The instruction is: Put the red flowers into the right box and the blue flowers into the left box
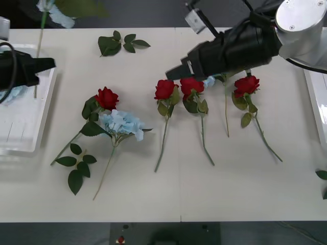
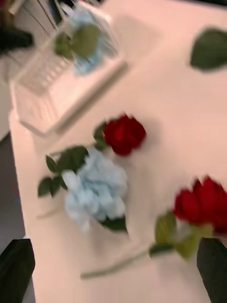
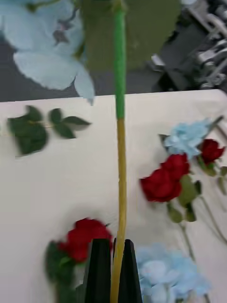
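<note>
My left pincer (image 3: pixel 112 272) pinches a blue flower's stem (image 3: pixel 120 156) above the left box (image 1: pixel 25 120), bloom (image 1: pixel 57 14) raised high. My right pincer (image 1: pixel 173 72) hovers spread over the red roses (image 1: pixel 191 86) lying on the table (image 1: pixel 219 173). Another blue flower (image 1: pixel 121 123) lies beside a rose (image 1: pixel 106 98).

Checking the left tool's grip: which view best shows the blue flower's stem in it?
The left wrist view: the left tool pinches the stem between its fingers. The front view shows just the stem above the left box; the right wrist view is blurred.
</note>
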